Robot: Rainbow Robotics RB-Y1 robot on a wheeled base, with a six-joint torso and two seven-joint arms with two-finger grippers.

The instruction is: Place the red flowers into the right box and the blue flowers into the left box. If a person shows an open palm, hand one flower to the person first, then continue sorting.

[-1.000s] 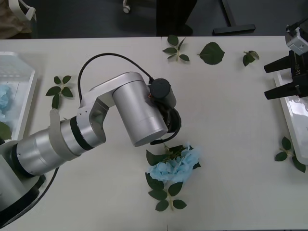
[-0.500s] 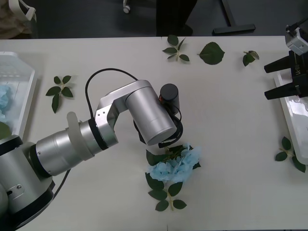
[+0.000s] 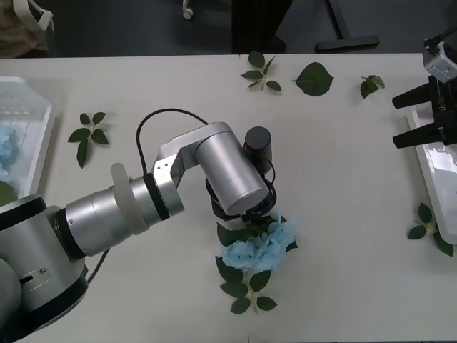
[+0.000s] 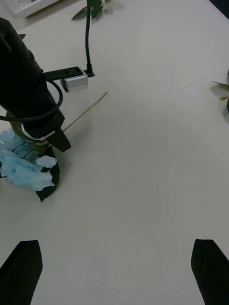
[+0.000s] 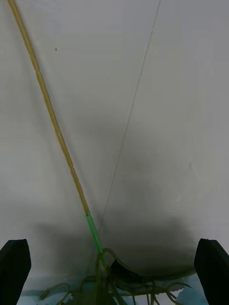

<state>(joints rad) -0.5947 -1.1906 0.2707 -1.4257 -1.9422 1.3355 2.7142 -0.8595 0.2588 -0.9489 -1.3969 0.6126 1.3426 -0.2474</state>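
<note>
At the left gripper [image 5: 113, 271]: black fingers [image 5: 14, 269] spread wide and holding nothing, set low over the table [image 5: 167, 95], one on each side of the base of the blue flower [image 3: 263, 245], where the green end passes into the long straw-coloured stem [image 5: 50, 124]. Compared with one second ago, has travelled toward 5 o'clock across the front view and come down, and now covers the 11 o'clock edge of the bloom. Means, most likely, the end of the approach: what remains is to close on the stem base, lift, and carry toward the left box [image 3: 41, 153], far at 9 o'clock, where another blue head [image 3: 6, 148] lies already. Cannot tell whether the fingertips touch the table yet. Above the claw, wrist turned almost straight down, silver forearm [image 3: 225, 171] leaning back toward 8 o'clock, black cable [image 3: 153, 118] looping at its 10 o'clock side. Farther out, at 3 o'clock, the right gripper [image 3: 408, 116], open and empty, waiting by the rim of the right box [image 3: 428, 168], in the same place as before. Around the table, loose leaf sprigs [image 3: 89, 132] scattered, not part of the sorting.
</note>
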